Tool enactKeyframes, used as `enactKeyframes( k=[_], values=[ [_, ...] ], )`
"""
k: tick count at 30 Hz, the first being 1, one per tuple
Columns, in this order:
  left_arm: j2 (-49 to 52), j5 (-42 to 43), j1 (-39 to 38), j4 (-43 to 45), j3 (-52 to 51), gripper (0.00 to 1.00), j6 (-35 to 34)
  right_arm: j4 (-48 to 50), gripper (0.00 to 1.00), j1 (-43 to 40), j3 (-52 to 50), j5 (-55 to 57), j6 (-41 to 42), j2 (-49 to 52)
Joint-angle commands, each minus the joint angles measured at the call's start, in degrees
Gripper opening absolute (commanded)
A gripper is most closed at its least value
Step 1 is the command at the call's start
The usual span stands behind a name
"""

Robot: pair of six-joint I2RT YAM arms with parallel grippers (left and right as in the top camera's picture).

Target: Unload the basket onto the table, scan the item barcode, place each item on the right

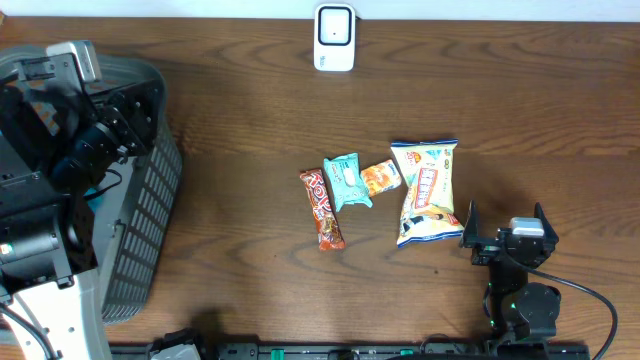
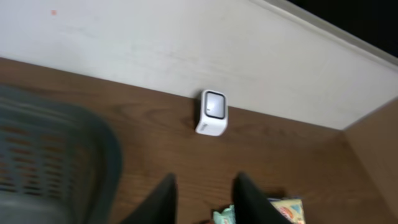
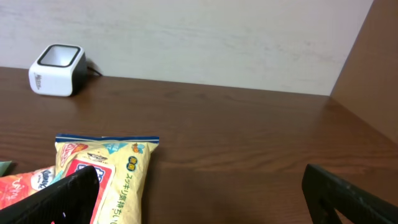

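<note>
Snacks lie mid-desk awaiting a scan: a bag point(image 1: 426, 192), a bar point(image 1: 322, 208), a teal packet point(image 1: 347, 181) and an orange packet point(image 1: 380, 178) rest flat in a tight cluster, edges close or touching. No barcode shows on any upturned face, so the codes are probably underneath.

All four look light, soft and crinkly, with glossy film that is likely to slip. The bag seems air-puffed and its contents crushable, so it is probably best pinched at a flat sealed end or along a side seam, not squeezed across the belly. The bar looks stiffer and could be taken across its narrow width.

The right tool point(image 3: 199, 186) hovers above the desk point(image 1: 520, 110) just beside the bag's lower corner, fingers spread wide and gripping nothing. The left tool point(image 2: 204, 180) hangs well away over the grey basket point(image 1: 140, 230) at the desk's left side, its fingers parted with nothing held between them.

The scanner point(image 1: 334, 37) stands at the far edge against the wall, well apart from the snacks, its window facing up and forward.
</note>
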Motion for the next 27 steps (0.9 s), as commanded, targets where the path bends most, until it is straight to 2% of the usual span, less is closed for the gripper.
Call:
enactKeyframes(
  k=[1,2,3,5,8,9,11,12,13,15,20,22,23,25,27],
  values=[
    [0.2,-9.0,-0.1,-0.6,1.4,0.44,-1.1,-0.1,0.99,0.3,-0.1,0.7,0.7,-0.3],
    [0.2,-12.5,-0.1,-1.2,1.4,0.54,-2.9,-0.1,0.99,0.3,-0.1,0.7,0.7,-0.3],
    [0.2,-20.4,-0.1,-2.9,1.4,0.57,-7.3,-0.1,0.99,0.3,-0.1,0.7,0.7,-0.3],
    [0.3,-30.1,-0.1,-5.8,1.4,0.65,-12.7,-0.1,0.99,0.3,-0.1,0.7,0.7,-0.3],
    [0.3,-40.3,-0.1,-10.1,1.4,0.66,-19.2,-0.1,0.99,0.3,-0.1,0.7,0.7,-0.3],
    [0.3,-45.0,-0.1,-12.6,1.4,0.69,-23.7,-0.1,0.99,0.3,-0.1,0.7,0.7,-0.3],
    [0.3,-53.9,-0.1,-18.4,1.4,0.86,-35.6,-0.1,0.99,0.3,-0.1,0.7,0.7,-0.3],
    [0.4,-55.9,-0.1,-20.2,1.4,0.9,-39.1,-0.1,0.99,0.3,-0.1,0.7,0.7,-0.3],
    [0.7,-59.2,-0.1,-23.4,1.3,0.96,-45.7,-0.1,0.99,0.3,-0.1,0.7,0.7,-0.3],
    [1.6,-61.4,0.0,-25.7,0.6,1.0,-52.3,-0.1,0.99,0.3,-0.1,0.7,0.7,-0.3],
    [4.6,-61.4,0.6,-23.1,0.3,1.0,-53.5,-0.1,0.99,0.3,-0.1,0.7,0.7,-0.3],
    [5.8,-62.4,0.6,-23.4,0.3,1.0,-50.5,-0.1,0.99,0.3,-0.1,0.7,0.7,-0.3],
    [7.4,-66.5,0.7,-23.8,0.2,0.96,-49.1,-0.1,0.99,0.3,-0.1,0.7,0.7,-0.3],
    [9.4,-67.1,2.1,-25.4,0.2,0.96,-51.6,-0.1,0.99,0.3,-0.1,0.7,0.7,-0.3],
    [12.0,-65.0,5.3,-28.9,0.2,0.96,-58.7,-0.1,0.99,0.3,-0.1,0.7,0.7,-0.3]
  ],
)
